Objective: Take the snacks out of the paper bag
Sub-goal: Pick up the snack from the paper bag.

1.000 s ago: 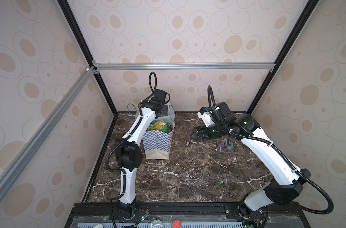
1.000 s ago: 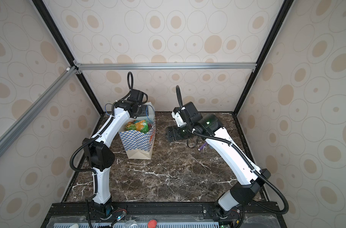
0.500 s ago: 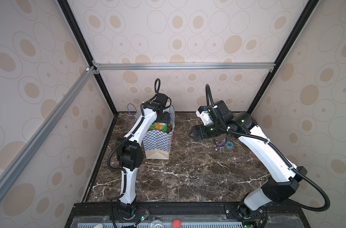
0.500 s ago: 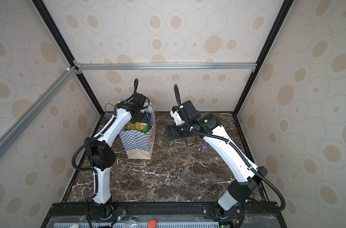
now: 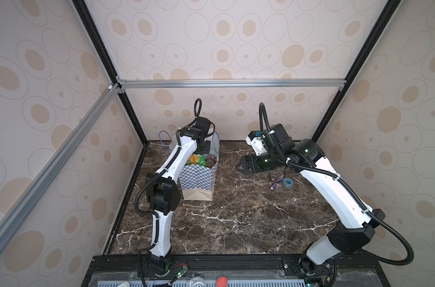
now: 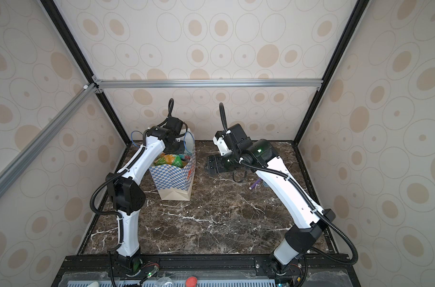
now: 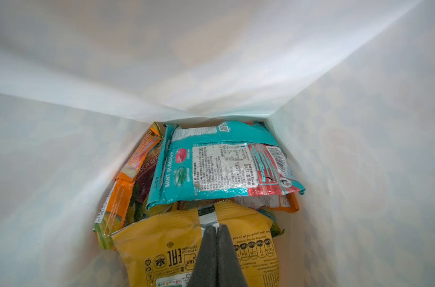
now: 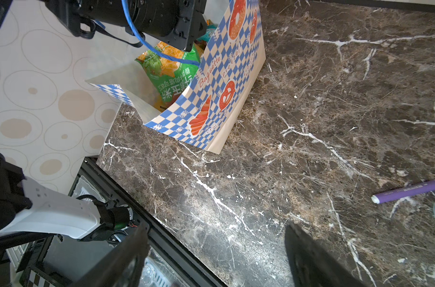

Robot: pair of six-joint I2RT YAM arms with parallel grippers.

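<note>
**Change noted:** Since a second ago the left arm has carried its wrist further over the mouth of the paper bag (image 5: 199,179). The left gripper (image 7: 216,227) has gone from wide to closed. The right gripper (image 5: 243,166) has shifted slightly toward the bag.

**Top views:** In both top views the bag stands upright on the marble table (image 5: 236,223), toward its left rear. The snacks (image 6: 170,160) are inside it and show at the open mouth. The left wrist sits over the rear of the mouth, and its fingers are hidden here. The right gripper hangs above the table, right of the bag and apart from it, jaws spread. A purple pen (image 5: 277,182) and a blue tape roll (image 5: 288,182) lie just beside each other under the right arm.

**Left wrist view:** The camera looks down inside the bag. The fingers are pressed together with no gap, and their tips rest against the silver seam of a yellow packet (image 7: 166,243). Whether foil is nipped between them cannot be told. A teal packet (image 7: 223,161) lies flat beyond it. An orange packet (image 7: 127,184) stands on edge against the bag wall.

**Right wrist view:** The fingers (image 8: 310,261) stand wide apart with only table between them. A green packet (image 8: 166,72) shows in the bag mouth beneath the left wrist. The pen lies well apart from the bag.
</note>
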